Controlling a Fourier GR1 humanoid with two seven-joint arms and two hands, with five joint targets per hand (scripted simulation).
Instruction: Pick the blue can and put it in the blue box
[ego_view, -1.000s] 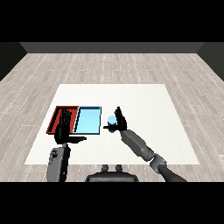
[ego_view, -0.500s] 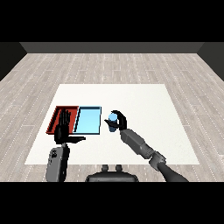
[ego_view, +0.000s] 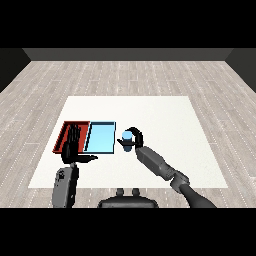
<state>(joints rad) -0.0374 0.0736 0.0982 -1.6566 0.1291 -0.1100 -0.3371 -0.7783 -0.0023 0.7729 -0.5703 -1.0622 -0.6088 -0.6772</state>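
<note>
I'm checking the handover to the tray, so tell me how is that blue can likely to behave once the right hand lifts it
The blue can looks like a rigid, smooth cylinder, so it probably keeps its shape. With the right hand curled round it, it might slide if tilted. Set down on its side in the light blue tray, it would likely roll.

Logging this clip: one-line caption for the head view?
Right hand curled round small blue can beside light blue tray; left hand open.

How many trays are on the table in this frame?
2. The red tray is on the left, partly behind the left hand; the blue tray lies right beside it, left of the can held by the right hand.
</note>
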